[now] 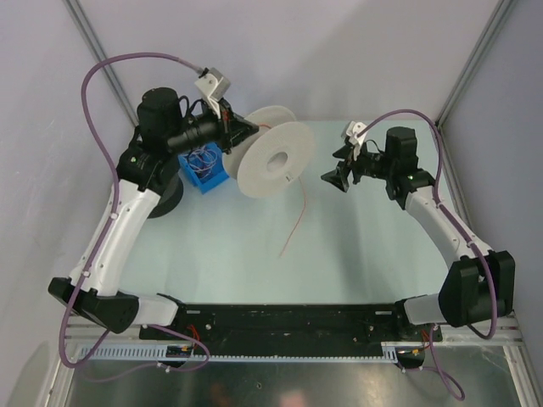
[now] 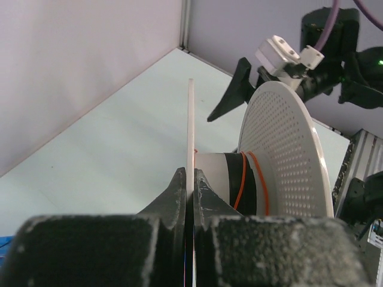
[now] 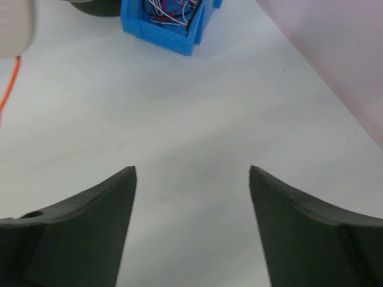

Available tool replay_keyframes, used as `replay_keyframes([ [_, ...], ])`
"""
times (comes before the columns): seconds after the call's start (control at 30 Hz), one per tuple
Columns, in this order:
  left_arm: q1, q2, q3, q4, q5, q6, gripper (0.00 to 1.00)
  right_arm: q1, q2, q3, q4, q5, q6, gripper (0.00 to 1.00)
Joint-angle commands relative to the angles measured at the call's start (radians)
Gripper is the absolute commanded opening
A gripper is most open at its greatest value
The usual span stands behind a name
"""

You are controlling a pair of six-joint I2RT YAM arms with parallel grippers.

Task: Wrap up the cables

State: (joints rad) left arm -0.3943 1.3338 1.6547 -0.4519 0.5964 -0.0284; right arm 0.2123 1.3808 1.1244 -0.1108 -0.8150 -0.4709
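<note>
- One spool point(image 1: 273, 159), white: two round flanges, one pierced all over with small holes, and a dark core. It is held up above the far left-centre of the table point(image 1: 356, 254), axis roughly level.
- One orange cable point(image 1: 299, 212): a few turns are wound on the core, and a loose tail hangs down.
- The left gripper point(image 2: 190, 179) is clamped on the thin rim of the plain flange.
- The right gripper point(image 3: 191, 179) is spread wide, with nothing held, just right of the spool.
- One blue bin point(image 1: 204, 172) of thin wires is set left of the spool.
</note>
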Motion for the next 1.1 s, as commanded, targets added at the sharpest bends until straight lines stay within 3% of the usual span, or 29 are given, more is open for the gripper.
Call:
replay_keyframes([
  [0.0, 0.035, 0.012, 0.086, 0.046, -0.029, -0.108, 0.0, 0.006, -0.071, -0.024, 0.023, 0.007, 0.139, 0.89],
  [0.1, 0.052, 0.015, 0.109, 0.045, -0.049, -0.172, 0.0, 0.009, -0.095, -0.051, 0.054, 0.038, 0.249, 0.98],
  [0.33, 0.076, -0.003, 0.109, 0.059, -0.098, -0.278, 0.0, 0.015, -0.126, -0.091, 0.095, 0.078, 0.408, 0.99],
  [0.57, 0.083, 0.002, 0.107, 0.067, -0.263, -0.429, 0.0, 0.017, -0.109, -0.099, 0.083, 0.175, 0.311, 0.99],
  [0.73, 0.089, 0.014, 0.123, 0.069, -0.26, -0.494, 0.0, 0.035, -0.108, -0.175, 0.255, 0.208, 0.342, 0.99],
  [1.07, 0.088, -0.028, 0.108, 0.069, -0.304, -0.488, 0.0, 0.217, -0.131, -0.317, 0.453, 0.234, 0.371, 0.99],
])
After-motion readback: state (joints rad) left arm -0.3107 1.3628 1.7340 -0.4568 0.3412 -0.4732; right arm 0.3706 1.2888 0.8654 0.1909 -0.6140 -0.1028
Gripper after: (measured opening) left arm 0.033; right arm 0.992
